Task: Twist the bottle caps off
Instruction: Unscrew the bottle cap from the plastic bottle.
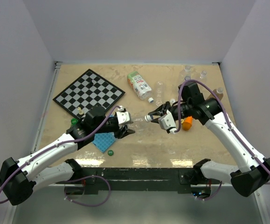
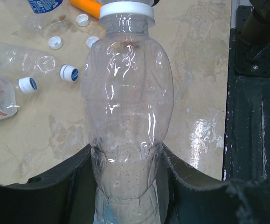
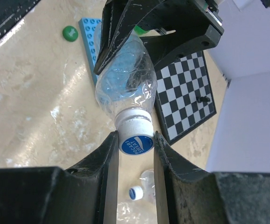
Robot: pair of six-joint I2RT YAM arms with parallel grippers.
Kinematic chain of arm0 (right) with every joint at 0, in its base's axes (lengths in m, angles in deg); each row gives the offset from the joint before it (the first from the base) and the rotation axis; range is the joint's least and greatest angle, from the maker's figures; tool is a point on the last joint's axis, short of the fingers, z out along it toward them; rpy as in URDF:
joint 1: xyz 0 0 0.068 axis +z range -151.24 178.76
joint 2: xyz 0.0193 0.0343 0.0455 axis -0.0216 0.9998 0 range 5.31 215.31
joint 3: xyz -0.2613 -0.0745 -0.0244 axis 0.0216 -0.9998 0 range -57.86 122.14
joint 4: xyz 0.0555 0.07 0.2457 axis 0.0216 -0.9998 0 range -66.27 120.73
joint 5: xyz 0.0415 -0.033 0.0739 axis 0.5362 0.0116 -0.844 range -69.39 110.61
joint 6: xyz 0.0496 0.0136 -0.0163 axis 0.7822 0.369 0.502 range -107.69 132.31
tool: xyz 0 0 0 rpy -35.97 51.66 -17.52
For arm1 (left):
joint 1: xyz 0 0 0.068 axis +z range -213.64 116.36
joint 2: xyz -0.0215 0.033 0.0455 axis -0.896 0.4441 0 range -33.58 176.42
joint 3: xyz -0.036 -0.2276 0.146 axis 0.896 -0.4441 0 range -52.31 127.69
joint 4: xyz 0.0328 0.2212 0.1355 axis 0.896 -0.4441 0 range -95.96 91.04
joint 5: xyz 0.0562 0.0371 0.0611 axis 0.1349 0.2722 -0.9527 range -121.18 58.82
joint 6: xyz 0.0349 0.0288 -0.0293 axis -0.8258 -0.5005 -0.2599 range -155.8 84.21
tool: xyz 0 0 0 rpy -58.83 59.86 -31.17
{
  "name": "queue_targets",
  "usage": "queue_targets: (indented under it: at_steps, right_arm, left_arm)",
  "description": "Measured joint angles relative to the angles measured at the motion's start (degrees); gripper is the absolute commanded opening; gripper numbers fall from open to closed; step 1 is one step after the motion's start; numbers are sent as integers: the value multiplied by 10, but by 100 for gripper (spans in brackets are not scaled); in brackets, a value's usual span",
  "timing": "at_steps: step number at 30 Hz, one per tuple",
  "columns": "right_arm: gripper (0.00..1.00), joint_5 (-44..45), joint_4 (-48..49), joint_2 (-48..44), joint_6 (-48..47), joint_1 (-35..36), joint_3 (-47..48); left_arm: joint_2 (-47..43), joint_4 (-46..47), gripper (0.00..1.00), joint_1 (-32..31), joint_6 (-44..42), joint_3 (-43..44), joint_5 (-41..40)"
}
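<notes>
1. Far L: chessboard (image 1: 89, 92) lies flat on table; green cap (image 1: 110, 152) lies loose just beside blue stud plate (image 1: 104, 141).
2. L claw (image 1: 124, 125): clamped on body of clear bottle (image 2: 125, 93), bottle held above table.
3. Centre: white cap (image 3: 135, 135), blue top, sits on bottle neck, facing R arm.
4. R claw (image 3: 135, 142): fingers pressed on white cap from both sides.
5. Behind: labelled bottle (image 1: 139, 85) lies on its side, cap on.

bottle (image 2: 125, 107) between left jaws: clear glossy crinkled plastic | cap (image 3: 135, 133) between right jaws: white ribbed plastic, blue glossy top | table (image 2: 200, 70): smooth, shiny beige
</notes>
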Motion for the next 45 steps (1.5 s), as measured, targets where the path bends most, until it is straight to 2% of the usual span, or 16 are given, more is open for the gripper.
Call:
queue_targets:
  at_steps: [4, 9, 16, 23, 28, 33, 38, 41, 45]
  right_arm:
    - [0, 4, -6, 5, -57, 0, 0]
    - [0, 6, -2, 0, -76, 0, -8]
    - [1, 7, 5, -7, -74, 0, -15]
    - [10, 7, 14, -7, -49, 0, -16]
    - [23, 7, 23, -8, -23, 0, -18]
    - [51, 7, 33, -12, 7, 0, -21]
    - [71, 12, 57, -28, 65, -15, -22]
    - [79, 7, 64, -38, 91, -26, -22]
    - [83, 5, 69, -53, 124, -38, -29]
  left_arm:
    - [0, -4, 2, 1, 0, 0, -6]
    - [0, -5, 2, 1, 0, 0, -7]
    - [0, -4, 2, 1, 0, 0, -6]
    - [0, -4, 2, 1, 1, 0, -6]
    - [0, -4, 2, 1, 1, 0, -6]
    - [0, -4, 2, 1, 1, 0, -6]
    - [0, -20, 2, 4, 6, 0, -8]
    - [0, -24, 2, 4, 6, 0, -9]
    - [0, -30, 2, 4, 6, 0, -9]
